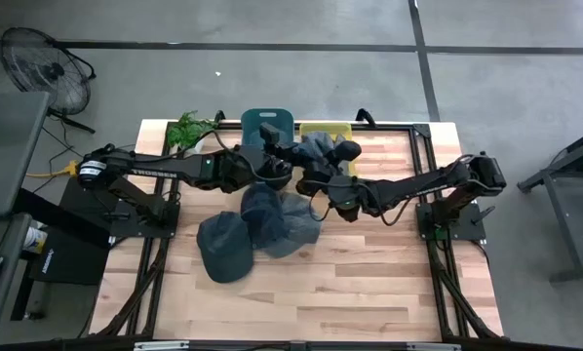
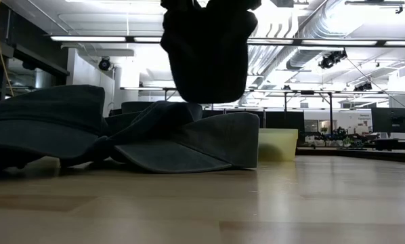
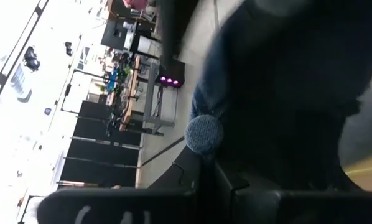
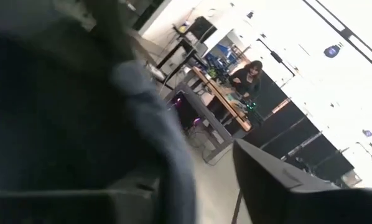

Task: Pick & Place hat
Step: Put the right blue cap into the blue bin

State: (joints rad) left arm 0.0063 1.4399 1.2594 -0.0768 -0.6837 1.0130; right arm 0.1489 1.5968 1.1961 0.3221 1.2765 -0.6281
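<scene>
Sitting at the far edge of the bench (image 1: 369,283) are two containers side by side: a teal bin (image 1: 269,123) on the left and a yellow bin (image 1: 328,131) on its right. What lies inside either one cannot be made out, since the arms and a raised hat cover most of both. Left of the teal bin a green leafy plant (image 1: 187,128) lies at the bench's far edge, and a floor fan (image 1: 44,66) stands on the floor beyond the bench's left corner.

Going left to right across the bench, the left pincer (image 1: 272,162) reaches in from the left and is clenched on the raised hat (image 1: 323,148), a blue-grey cap held up over the bins; its top button shows close in the left wrist view. Below it, on the wood near the middle, a pile of dark caps (image 1: 257,229) lies overlapping, one cap at the left with its brim toward the near edge. The right pincer (image 1: 321,185) comes in from the right, just beside the same raised hat; it is partly open, though whether it is opening or closing I cannot tell. A person (image 4: 246,78) sits at a desk in the room behind
</scene>
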